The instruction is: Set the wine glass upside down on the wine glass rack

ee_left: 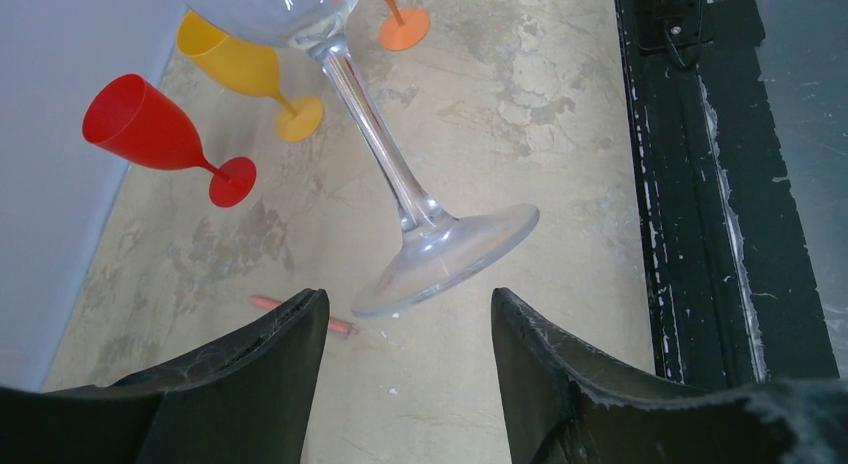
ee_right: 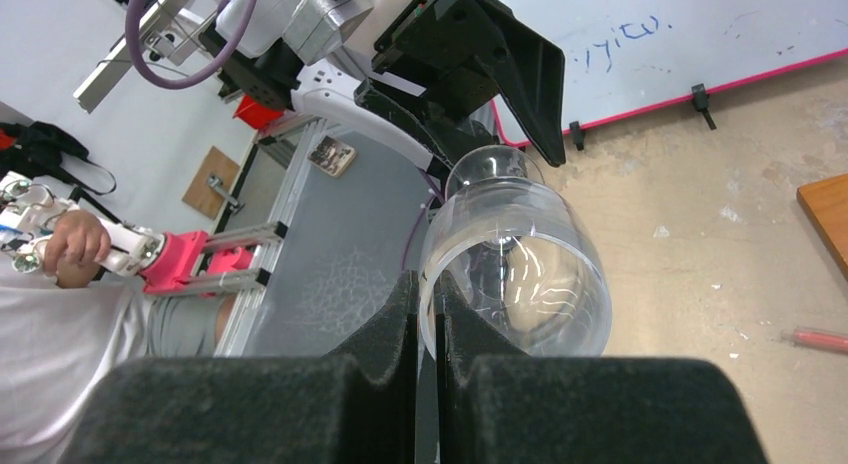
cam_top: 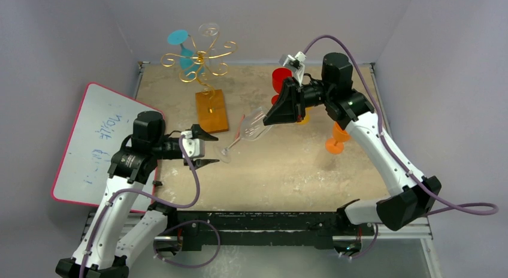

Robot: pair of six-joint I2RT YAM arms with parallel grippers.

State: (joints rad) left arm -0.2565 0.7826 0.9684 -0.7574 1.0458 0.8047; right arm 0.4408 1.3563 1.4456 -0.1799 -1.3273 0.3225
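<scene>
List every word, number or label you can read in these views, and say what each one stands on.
Whiteboard: blue handwritten lines, sideways in the top view and cut off in the right wrist view. None can be read with certainty.
Small label in the right wrist view: too small to read.
No print shows on the wine glass or the wine glass rack.

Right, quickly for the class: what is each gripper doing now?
Left gripper: open, flanking the wine glass foot.
Right gripper: shut on the wine glass rim.
</scene>
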